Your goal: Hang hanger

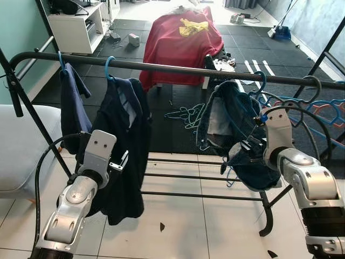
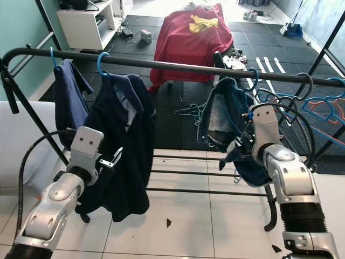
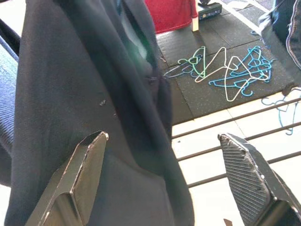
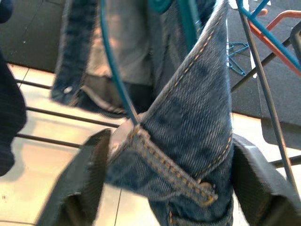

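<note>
Hanger (image 1: pixel 261 81) on rail (image 1: pixel 172 67) – R gripper (image 4: pixel 169 179) open around jeans (image 4: pixel 188 136)

No text, label, brand, number or sign can be read anywhere.

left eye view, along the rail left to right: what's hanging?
Navy garment on a blue hanger → dark jacket on a teal hanger → denim garment, with the right hand at it → empty hangers at the far right of the black rail.
</note>
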{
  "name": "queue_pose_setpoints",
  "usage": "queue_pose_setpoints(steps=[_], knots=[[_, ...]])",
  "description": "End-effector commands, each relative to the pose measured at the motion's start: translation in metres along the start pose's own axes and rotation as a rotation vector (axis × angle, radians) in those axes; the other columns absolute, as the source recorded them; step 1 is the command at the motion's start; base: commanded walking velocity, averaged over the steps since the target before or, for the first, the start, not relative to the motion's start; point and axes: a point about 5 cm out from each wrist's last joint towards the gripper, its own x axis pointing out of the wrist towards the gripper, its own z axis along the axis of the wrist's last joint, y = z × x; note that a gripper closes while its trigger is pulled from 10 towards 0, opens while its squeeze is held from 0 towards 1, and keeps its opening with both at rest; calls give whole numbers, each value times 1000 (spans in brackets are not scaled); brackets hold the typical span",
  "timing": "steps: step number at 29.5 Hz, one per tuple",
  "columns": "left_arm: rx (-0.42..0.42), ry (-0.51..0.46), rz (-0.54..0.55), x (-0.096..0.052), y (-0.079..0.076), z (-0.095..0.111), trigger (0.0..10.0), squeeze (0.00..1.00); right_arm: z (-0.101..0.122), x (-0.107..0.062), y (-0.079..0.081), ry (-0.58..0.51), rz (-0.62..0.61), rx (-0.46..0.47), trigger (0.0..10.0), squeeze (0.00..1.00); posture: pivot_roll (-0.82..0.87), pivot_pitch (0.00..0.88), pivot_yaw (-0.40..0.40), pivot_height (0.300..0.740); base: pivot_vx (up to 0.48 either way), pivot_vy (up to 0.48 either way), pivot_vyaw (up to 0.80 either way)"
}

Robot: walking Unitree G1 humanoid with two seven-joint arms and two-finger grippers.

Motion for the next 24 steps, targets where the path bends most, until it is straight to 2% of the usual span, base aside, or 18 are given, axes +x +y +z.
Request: queue_pose_setpoints(steps=[1,10,24], knots=[[11,20,-6,-1,-1,-5,10000,0,-1,-1,-4,-3,-12,13,0,0,-21,144,-70,740,0,0,0],[10,21,-8,0,-1,-5,10000,0,-2,-4,-8,1,-23,8,0,0,-23,143,-68,740,0,0,0],[16,18,3,2,3,-4,10000,0,7,-8,-13,-82,-19,-21,0,0,-26,140,-64,740,0,0,0]])
